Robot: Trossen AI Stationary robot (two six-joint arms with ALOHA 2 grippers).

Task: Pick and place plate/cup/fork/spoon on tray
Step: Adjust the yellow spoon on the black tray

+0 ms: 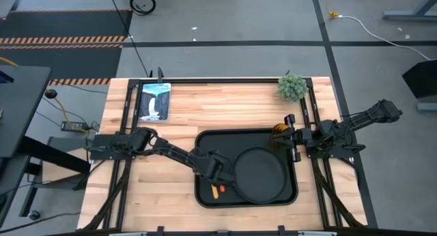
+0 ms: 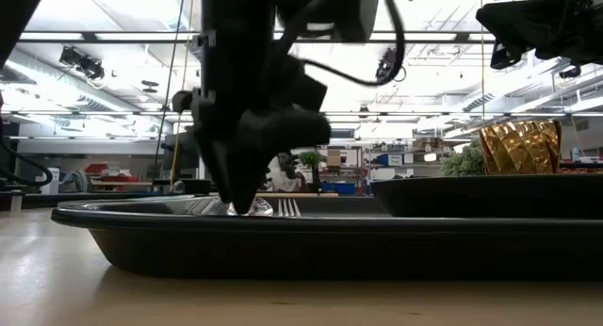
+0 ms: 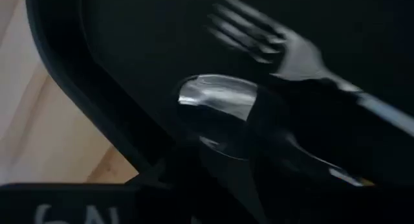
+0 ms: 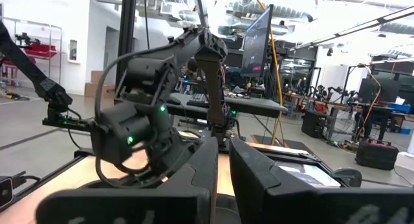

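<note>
The black tray (image 1: 205,144) lies mid-table with the round black plate (image 1: 259,174) on its right part. The spoon (image 3: 217,98) and the fork (image 3: 272,43) lie side by side on the tray's left part, and their orange handles show in the high view (image 1: 217,191). My left gripper (image 2: 240,208) points down onto the tray, open around the spoon. The amber cup (image 2: 520,147) stands at the tray's far right corner. My right gripper (image 4: 223,179) hovers by the cup (image 1: 280,131), shut and empty. My left gripper has its two fingers at the spoon's bowl (image 3: 249,114). The fingers come from above, pointing down. The spoon's bowl (image 2: 259,209) rests on the tray floor beside the fork's tines (image 2: 287,208).
A green potted plant (image 1: 292,87) stands at the far right of the table and a picture card (image 1: 154,101) lies at the far left. Bare wood lies to the left of the tray and along the near edge.
</note>
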